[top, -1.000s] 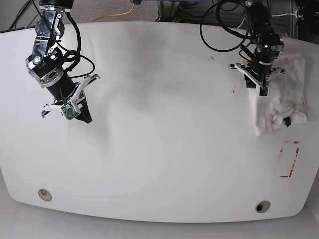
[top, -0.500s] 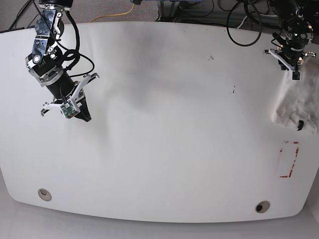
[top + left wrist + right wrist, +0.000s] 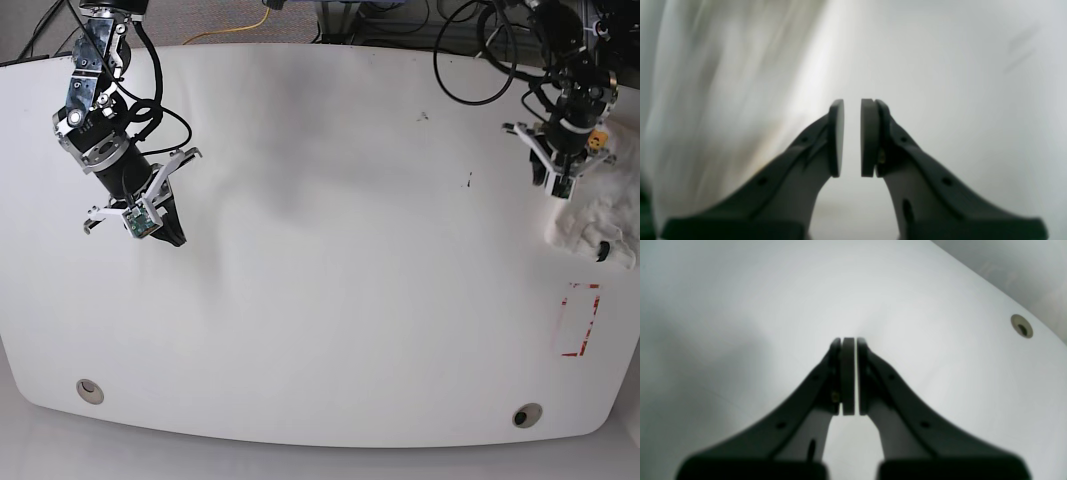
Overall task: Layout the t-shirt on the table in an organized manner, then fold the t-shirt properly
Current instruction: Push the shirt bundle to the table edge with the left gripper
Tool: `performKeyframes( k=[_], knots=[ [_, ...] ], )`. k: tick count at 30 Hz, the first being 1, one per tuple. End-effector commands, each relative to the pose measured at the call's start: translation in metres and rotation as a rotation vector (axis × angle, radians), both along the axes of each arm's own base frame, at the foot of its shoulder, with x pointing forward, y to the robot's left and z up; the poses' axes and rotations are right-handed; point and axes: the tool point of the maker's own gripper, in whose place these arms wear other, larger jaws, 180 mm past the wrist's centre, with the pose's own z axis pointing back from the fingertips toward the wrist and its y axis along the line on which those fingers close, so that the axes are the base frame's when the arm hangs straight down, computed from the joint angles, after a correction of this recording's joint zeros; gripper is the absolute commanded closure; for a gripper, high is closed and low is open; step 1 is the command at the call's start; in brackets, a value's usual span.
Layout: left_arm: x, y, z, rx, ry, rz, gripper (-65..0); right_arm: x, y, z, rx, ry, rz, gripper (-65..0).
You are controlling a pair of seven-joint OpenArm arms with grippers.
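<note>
The white t-shirt [image 3: 600,215] lies crumpled at the table's [image 3: 320,300] right edge, and an orange print and a black patch show on it. My left gripper [image 3: 560,192] points down at the cloth's upper left edge. In the left wrist view the left gripper [image 3: 852,100] has its pads a narrow gap apart with nothing between them, and the t-shirt [image 3: 706,100] is a blurred white mass to its left. My right gripper [image 3: 175,240] hovers over the bare left side of the table. In the right wrist view the right gripper [image 3: 848,340] is shut and empty.
A red tape rectangle [image 3: 580,320] is marked below the shirt. Two grommet holes [image 3: 90,390] [image 3: 527,414] sit near the front edge; one grommet hole [image 3: 1022,326] shows in the right wrist view. Cables hang behind the table's far edge.
The t-shirt has shifted right toward the table edge. The left arm swung out to the right, then came back left and down beside the cloth. The right arm has barely moved.
</note>
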Motion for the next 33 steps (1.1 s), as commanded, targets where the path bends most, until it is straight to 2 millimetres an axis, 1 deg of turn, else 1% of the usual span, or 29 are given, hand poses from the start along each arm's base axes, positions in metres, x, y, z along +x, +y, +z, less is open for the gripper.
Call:
performKeyframes(
  k=[1, 5, 7, 9, 11, 13, 15, 17, 22, 25, 26, 33],
  knots=[
    [0.028, 0.002, 0.019, 0.023, -0.055, 0.001, -7.9, 0.005, 0.004, 0.017, 0.026, -0.060, 0.010, -0.8],
    [0.063, -0.001, 0.014, 0.048, -0.004, -0.022, -7.8, 0.005, 0.007, 0.017, 0.037, -0.060, 0.007, -0.8],
    [0.076, -0.002, 0.010, 0.041, 0.013, -0.031, -7.6, 0.005, 0.007, 0.017, 0.039, -0.060, 0.008, -0.8],
    [0.083, -0.002, 0.002, 0.023, 0.033, -0.028, -7.6, 0.005, 0.008, 0.016, 0.039, -0.060, 0.010, -0.8],
    [0.094, 0.000, -0.004, -0.001, 0.048, -0.020, -7.6, 0.005, 0.008, 0.016, 0.040, -0.060, 0.009, -0.8],
    [0.101, 0.011, -0.007, 0.011, 0.069, -0.010, -7.6, 0.005, 0.009, 0.017, 0.045, -0.061, 0.008, -0.8],
    [0.105, 0.017, -0.014, 0.009, 0.094, -0.006, -7.6, 0.006, 0.011, 0.017, 0.054, -0.064, 0.006, -0.8],
    [0.108, 0.020, -0.019, 0.003, 0.105, -0.006, -7.6, 0.007, 0.011, 0.019, 0.056, -0.070, 0.004, -0.8],
    [0.105, 0.042, -0.028, 0.011, 0.125, 0.017, -7.5, 0.008, 0.011, 0.019, 0.056, -0.071, 0.004, -0.8],
    [0.099, 0.062, -0.029, 0.026, 0.132, 0.063, -7.5, 0.008, 0.011, 0.019, 0.056, -0.071, 0.004, -0.8],
    [0.095, 0.076, -0.026, 0.031, 0.129, 0.094, -7.5, 0.008, 0.010, 0.019, 0.056, -0.072, 0.003, -0.8],
    [0.071, 0.122, -0.031, 0.027, 0.166, 0.186, -7.5, 0.007, 0.011, 0.018, 0.057, -0.068, 0.002, -0.8]
  ],
)
